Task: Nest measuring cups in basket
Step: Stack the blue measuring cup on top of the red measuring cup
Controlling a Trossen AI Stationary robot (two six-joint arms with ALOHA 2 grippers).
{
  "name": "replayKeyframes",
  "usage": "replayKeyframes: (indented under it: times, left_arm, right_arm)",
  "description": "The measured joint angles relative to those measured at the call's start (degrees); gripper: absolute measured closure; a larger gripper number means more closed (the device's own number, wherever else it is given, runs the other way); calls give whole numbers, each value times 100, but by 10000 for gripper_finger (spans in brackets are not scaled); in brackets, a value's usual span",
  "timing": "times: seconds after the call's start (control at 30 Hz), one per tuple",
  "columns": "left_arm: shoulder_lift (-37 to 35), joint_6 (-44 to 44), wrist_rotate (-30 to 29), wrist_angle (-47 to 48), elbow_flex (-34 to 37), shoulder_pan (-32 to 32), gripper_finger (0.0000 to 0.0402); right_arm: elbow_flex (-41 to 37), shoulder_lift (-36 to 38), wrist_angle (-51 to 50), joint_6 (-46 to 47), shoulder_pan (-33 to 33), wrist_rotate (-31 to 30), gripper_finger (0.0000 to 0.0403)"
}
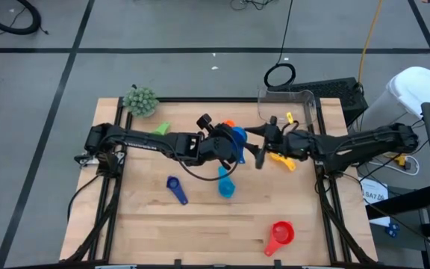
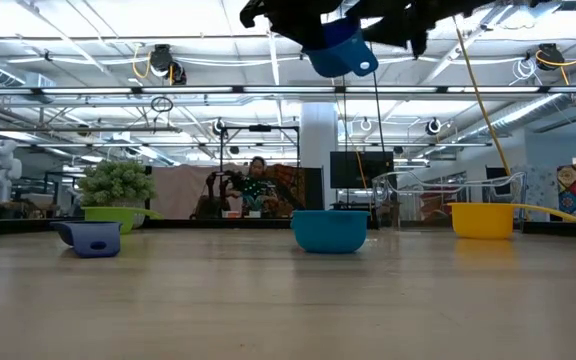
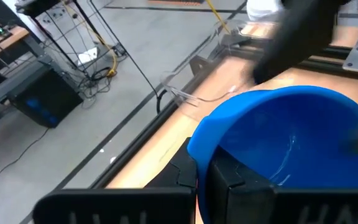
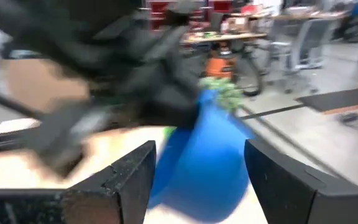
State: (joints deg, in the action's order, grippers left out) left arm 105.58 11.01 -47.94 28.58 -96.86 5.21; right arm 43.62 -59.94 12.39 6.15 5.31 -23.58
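Note:
My left gripper [image 1: 226, 146] is shut on a blue measuring cup [image 1: 237, 137], held high above the table's middle [image 2: 340, 50]. My right gripper [image 1: 258, 149] faces it from the right, level and open. Its fingers [image 4: 132, 180] stand either side of the cup [image 4: 204, 168], and I cannot tell whether they touch it. On the table rest a teal cup [image 1: 226, 185], a dark blue cup [image 1: 176, 188], a red cup [image 1: 281, 234], a yellow cup [image 1: 282, 159], a green cup [image 1: 161, 128] and an orange cup [image 1: 228, 124]. The clear basket [image 1: 293, 104] stands at the far right. My left gripper pinches the blue cup's wall at its rim [image 3: 197, 152], one finger [image 3: 241, 180] inside the bowl and one outside. The fingers come from the table's left, slanting slightly down. The cup is lifted clear of the table, its open side turned toward the gripper.
A fuzzy grey-green ball [image 1: 140, 99] sits at the far left corner beside the green cup. Cables and a black box lie beyond the table's far right. Bare wood spreads along the near edge around the red cup.

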Motion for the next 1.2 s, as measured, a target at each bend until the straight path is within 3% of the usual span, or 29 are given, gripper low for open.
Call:
replayKeyframes:
  times: [0.17,0.3,0.53,0.87,0.97,1.03,1.1,1.2]
  left_arm:
    - [-96,-155,-158,-35,-7,-37,391]
    - [-79,-291,-157,-164,-4,-88,396]
    - [-79,-724,-102,-1049,-4,-80,390]
    - [-75,-643,-8,-1271,0,-57,387]
    - [-75,-760,-9,-1449,0,-30,394]
    - [-75,-818,-18,-1529,0,1,395]
    - [-72,-811,-50,-1524,0,15,390]
    - [-66,-809,-29,-1476,2,23,374]
  right_arm:
    - [0,562,-1129,511,265,22,167]
    - [0,714,-1431,862,492,2,167]
    - [-248,373,-1377,1117,606,-12,167]
    - [-254,195,-784,952,580,-25,173]
    - [-254,196,-811,986,524,-33,209]
    - [-254,196,-820,958,506,-22,266]
    - [-251,198,-854,842,497,82,350]
    - [-249,196,-936,768,490,113,394]
